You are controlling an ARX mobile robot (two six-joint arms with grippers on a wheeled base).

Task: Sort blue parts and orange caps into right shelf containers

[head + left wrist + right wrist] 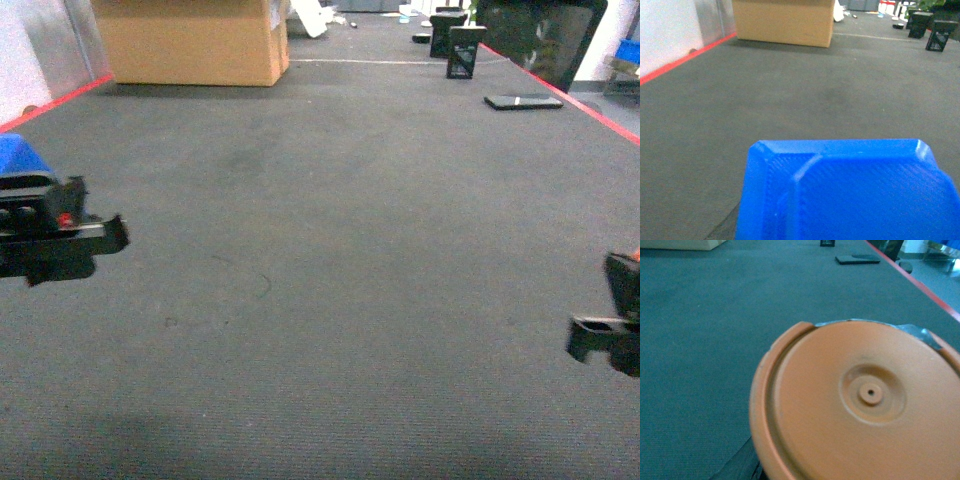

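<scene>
A bright blue part (20, 157) sits in my left gripper (70, 236) at the left edge of the head view. In the left wrist view the blue part (850, 192) fills the lower frame and hides the jaws. My right gripper (606, 335) hangs at the right edge, a speck of the orange cap (635, 256) showing above it. Seen from the right wrist, the round orange cap (860, 405) with a small centre hole covers the jaws. Both grippers hang above the grey tabletop. The right shelf containers are only just in view at the top right of the head view.
A grey-covered tabletop (330, 260) stretches ahead, edged by red lines at the left (55, 100) and right (570, 95). A big cardboard box (190, 40) stands far left. Black stands (465, 50), a flat black panel (523, 101) and a dark screen (540, 35) are far right.
</scene>
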